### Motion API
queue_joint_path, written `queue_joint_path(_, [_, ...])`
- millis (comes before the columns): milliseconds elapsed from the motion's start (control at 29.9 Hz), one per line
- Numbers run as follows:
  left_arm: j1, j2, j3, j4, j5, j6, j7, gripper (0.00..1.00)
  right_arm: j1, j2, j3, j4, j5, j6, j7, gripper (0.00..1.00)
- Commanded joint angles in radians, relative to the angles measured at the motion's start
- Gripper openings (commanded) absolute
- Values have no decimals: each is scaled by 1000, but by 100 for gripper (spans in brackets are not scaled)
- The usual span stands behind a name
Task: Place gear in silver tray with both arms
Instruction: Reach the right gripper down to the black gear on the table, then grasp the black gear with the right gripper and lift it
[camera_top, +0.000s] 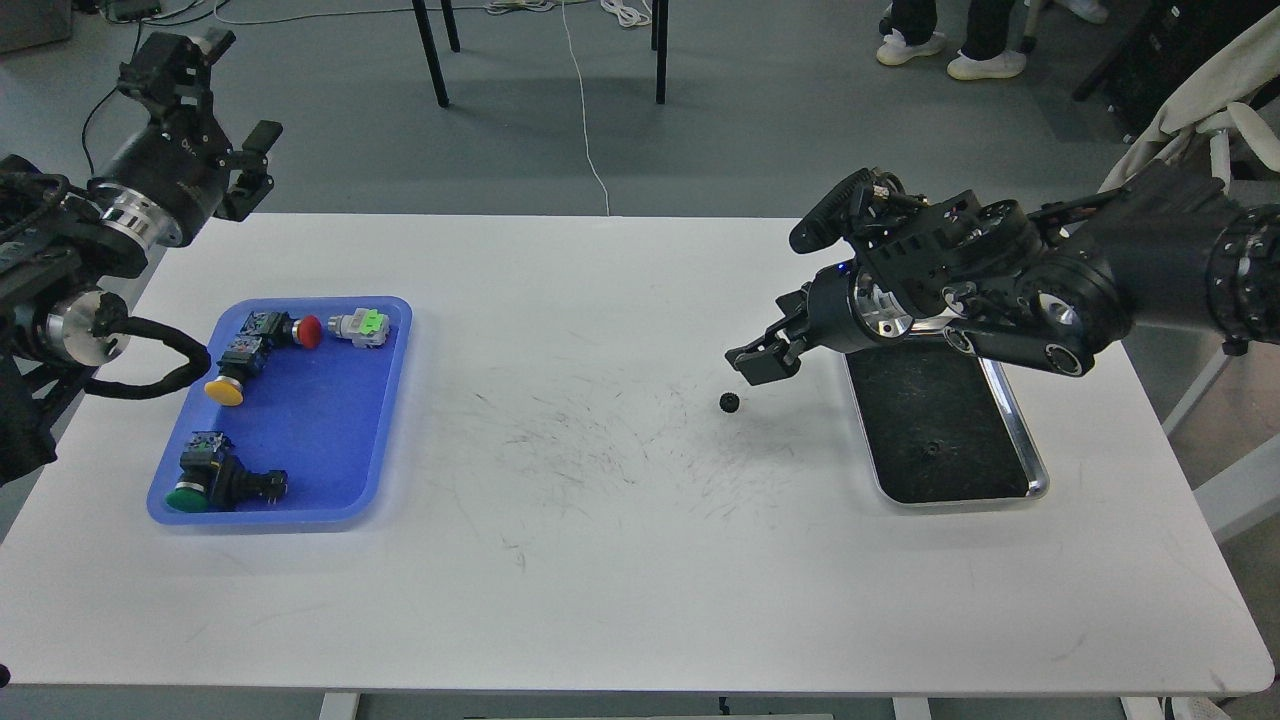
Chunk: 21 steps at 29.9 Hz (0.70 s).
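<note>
A small black gear (729, 402) lies on the white table, a little left of the silver tray (1040, 487), which stands at the right with a dark scuffed floor. My right gripper (760, 358) hangs just above and to the right of the gear, not touching it, its fingers wide apart and empty. The right arm reaches over the tray's far end and hides that rim. My left gripper (212, 100) is raised beyond the table's far left corner, open and empty. A tiny dark round spot (931, 449) lies on the tray floor; I cannot tell what it is.
A blue plastic tray (385, 400) at the left holds several push-button switches with red, yellow and green caps. Chair legs, cables and people's feet are on the floor beyond the table. The tabletop between the trays has dark scuff marks.
</note>
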Motion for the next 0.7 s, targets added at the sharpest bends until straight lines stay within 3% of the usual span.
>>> queue_joint_path(0, [13, -2, -39, 0, -20, -12, 16, 99, -38, 32, -1, -64, -45, 2, 10, 85])
queue_joint_path(301, [25, -2, -99, 0, -25, -22, 16, 99, -149, 118, 2, -221, -62, 19, 14, 85])
queue_joint_path(669, [32, 7, -106, 2, -28, -21, 16, 99, -224, 152, 15, -250, -63, 16, 13, 85])
